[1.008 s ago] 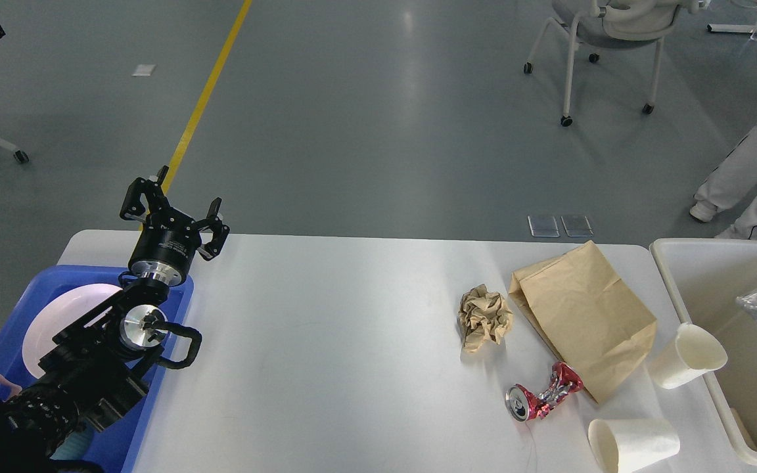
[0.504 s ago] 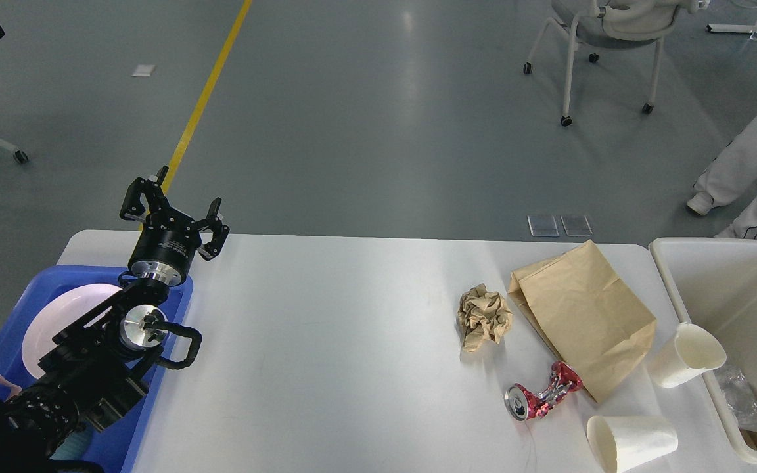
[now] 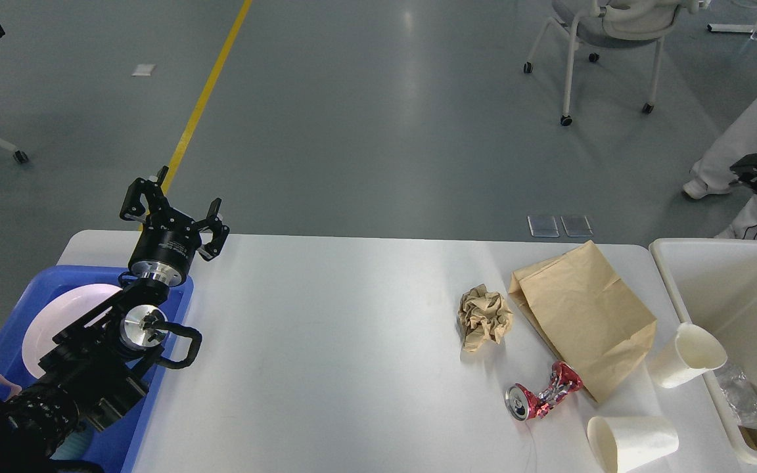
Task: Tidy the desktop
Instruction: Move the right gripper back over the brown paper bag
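Now my left gripper (image 3: 173, 211) hovers with fingers wide over the tray (image 3: 155, 420) at the left. My right gripper (image 3: 756, 169) is far right, too dark to tell. The desktop (image 3: 326, 355) holds rubbish at right: bag (image 3: 582, 315), can (image 3: 539, 393), cups (image 3: 635, 440). I judge the next move needs a reach to these, beside the bin (image 3: 694, 295).

One head view — high, looking forward and down over the desktop (image 3: 352, 341), perhaps slightly rightward.

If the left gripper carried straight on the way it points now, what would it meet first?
Probably nothing on the desktop. The left gripper, open, points up and away past the table's far edge; beyond it only bare floor and the yellow line show, though depth is unclear.
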Available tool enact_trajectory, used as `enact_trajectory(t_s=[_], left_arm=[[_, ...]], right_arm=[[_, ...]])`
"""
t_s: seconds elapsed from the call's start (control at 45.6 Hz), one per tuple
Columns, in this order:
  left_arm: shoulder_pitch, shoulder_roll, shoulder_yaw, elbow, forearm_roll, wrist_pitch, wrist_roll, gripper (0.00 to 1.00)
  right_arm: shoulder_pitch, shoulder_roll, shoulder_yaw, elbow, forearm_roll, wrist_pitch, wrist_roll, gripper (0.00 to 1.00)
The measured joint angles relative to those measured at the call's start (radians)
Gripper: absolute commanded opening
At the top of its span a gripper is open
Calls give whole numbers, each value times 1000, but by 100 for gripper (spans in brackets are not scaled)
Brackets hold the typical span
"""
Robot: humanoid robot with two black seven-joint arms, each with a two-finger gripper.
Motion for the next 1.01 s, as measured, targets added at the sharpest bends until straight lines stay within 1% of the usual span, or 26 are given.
enact_trajectory(t_s=[0.088, 0.153, 0.241, 0.329, 0.372, 0.438, 0.548, 0.657, 0.745, 0.898, 0.964, 1.008], left_arm=[[0, 0, 0, 0, 0, 0, 0, 98], [0, 0, 0, 0, 0, 0, 0, 98], [0, 0, 0, 0, 0, 0, 0, 98], [0, 0, 0, 0, 0, 0, 0, 98], [0, 0, 0, 0, 0, 0, 0, 98], [0, 0, 0, 0, 0, 0, 0, 98], [0, 0, 0, 0, 0, -1, 0, 98], [0, 0, 0, 0, 0, -1, 0, 98], [0, 0, 0, 0, 0, -2, 0, 98], [0, 0, 0, 0, 0, -2, 0, 98], [0, 0, 0, 0, 0, -2, 0, 98], [0, 0, 0, 0, 0, -2, 0, 98]], right_arm=[[133, 4, -68, 143, -12, 75, 0, 100], [260, 6, -116, 294, -18, 185, 0, 100], [364, 8, -131, 442, -20, 268, -2, 100], [441, 12, -135, 568, -22, 302, -6, 100], [464, 20, -135, 610, -22, 307, -8, 100], [476, 33, -135, 635, -23, 309, -9, 100], [441, 56, -147, 613, -46, 295, -9, 100], [331, 68, -151, 521, -69, 245, -7, 100], [205, 83, -151, 402, -91, 168, 0, 100], [38, 131, -149, 256, -147, 43, 14, 100], [-24, 154, -148, 215, -166, -11, 29, 100], [-65, 171, -148, 186, -178, -46, 47, 100]])
